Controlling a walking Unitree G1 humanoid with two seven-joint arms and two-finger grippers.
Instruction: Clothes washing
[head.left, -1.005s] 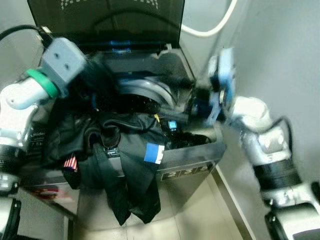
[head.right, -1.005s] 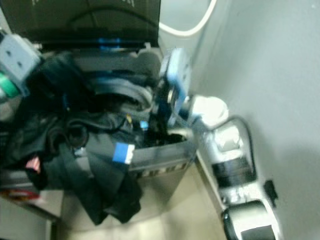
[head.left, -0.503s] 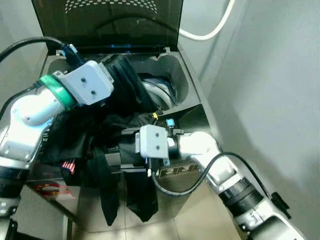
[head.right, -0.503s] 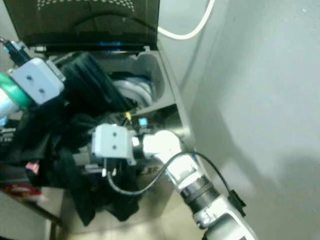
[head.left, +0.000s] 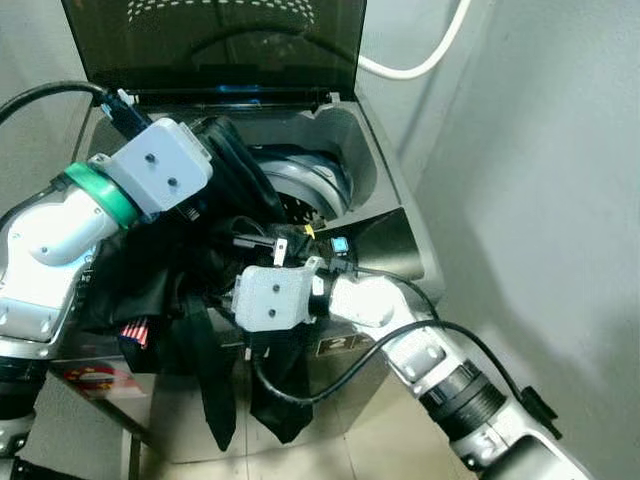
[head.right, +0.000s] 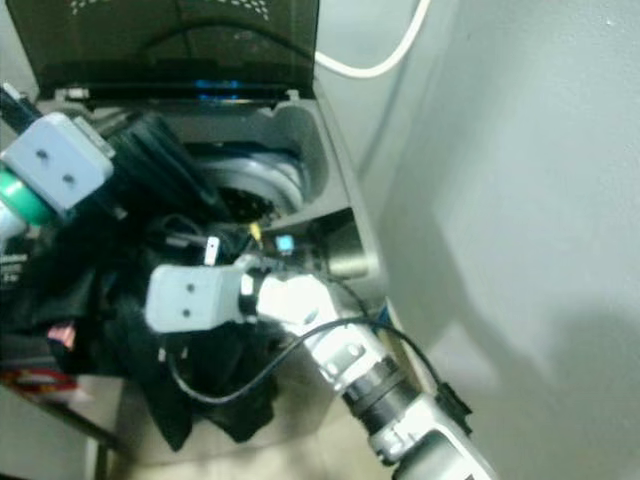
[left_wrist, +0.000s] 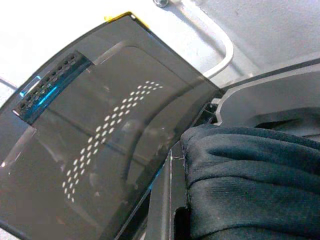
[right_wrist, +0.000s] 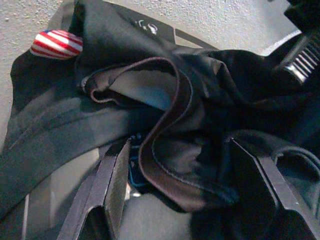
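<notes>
A heap of dark clothes (head.left: 200, 300) hangs over the front left edge of an open top-loading washing machine (head.left: 385, 235). My left gripper (head.left: 225, 165) holds a bunched dark garment (head.left: 245, 175) up at the rim of the drum (head.left: 315, 190); the cloth (left_wrist: 255, 180) hides one of its fingers. My right gripper (head.left: 222, 300) reaches across the machine's front into the heap. It is open, with its fingers (right_wrist: 112, 185) on either side of a fold of dark cloth (right_wrist: 170, 150). A small flag label (right_wrist: 56, 44) lies on the heap.
The tinted lid (head.left: 215, 45) stands upright behind the drum. A white hose (head.left: 420, 60) runs along the grey wall (head.left: 540, 200) close on the right. Pale floor (head.left: 380, 440) lies below the machine's front.
My right arm has swung from the machine's right side across its front into the hanging clothes. My left gripper has carried its dark garment from the left towards the drum.
</notes>
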